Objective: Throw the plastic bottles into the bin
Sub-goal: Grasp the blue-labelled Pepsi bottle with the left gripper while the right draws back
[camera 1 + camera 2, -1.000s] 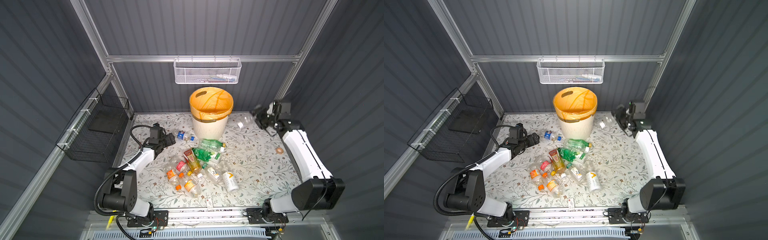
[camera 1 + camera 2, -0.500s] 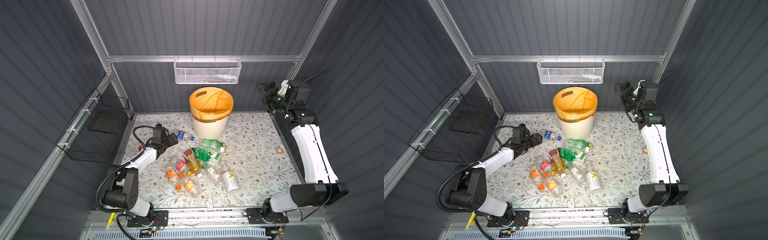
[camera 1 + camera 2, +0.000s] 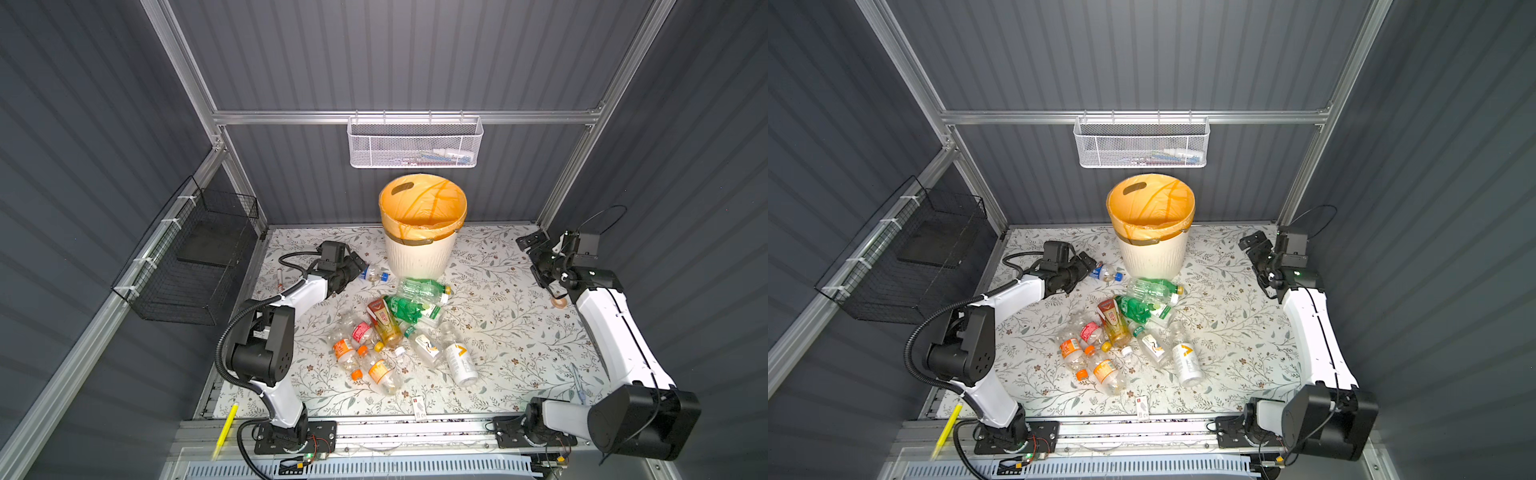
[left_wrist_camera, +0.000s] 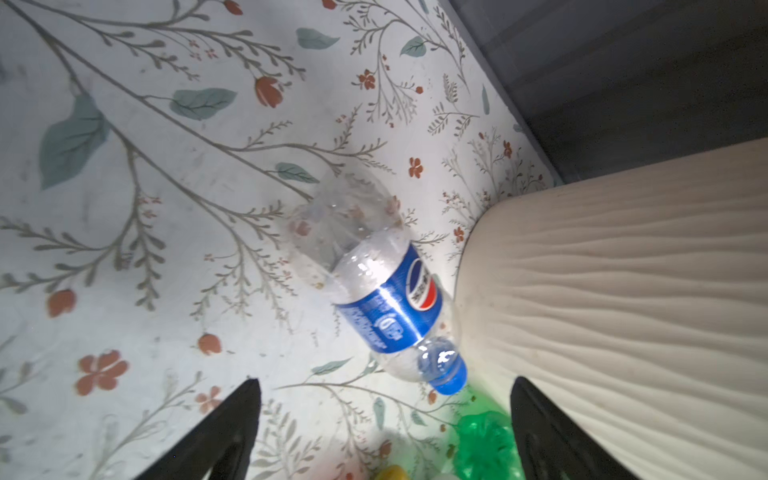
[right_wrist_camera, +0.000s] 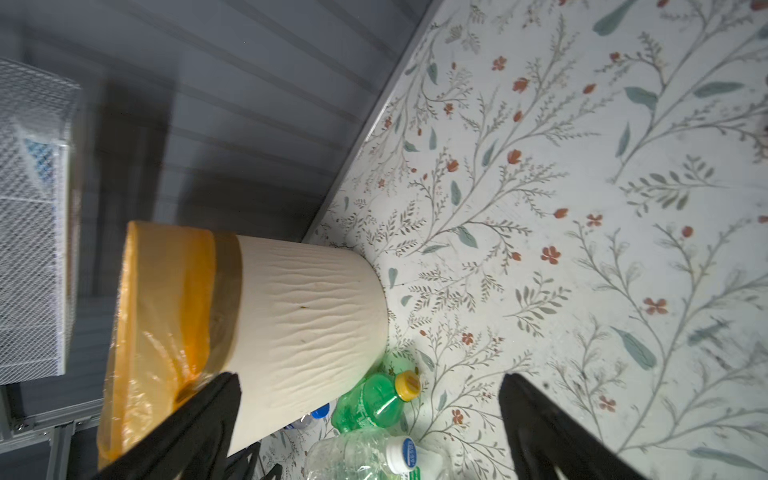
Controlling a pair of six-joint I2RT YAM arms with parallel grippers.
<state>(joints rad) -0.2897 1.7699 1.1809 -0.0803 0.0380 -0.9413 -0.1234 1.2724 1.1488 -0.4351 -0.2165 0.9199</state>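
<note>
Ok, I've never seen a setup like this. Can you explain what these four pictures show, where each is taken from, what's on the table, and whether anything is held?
These are two white-and-black robot arms, each ending in a two-fingered gripper. Two pictures look down from overhead, nearly identical; the other two come from cameras on the wrists. On the floral-patterned table stands a round cream-white ribbed plastic bin lined with an orange bag; before it lies a heap of small plastic bottles. The left gripper is open and empty, aimed at a clear bottle with a blue label lying beside the bin. The right gripper, at the table's right edge, is open and empty too.
</note>
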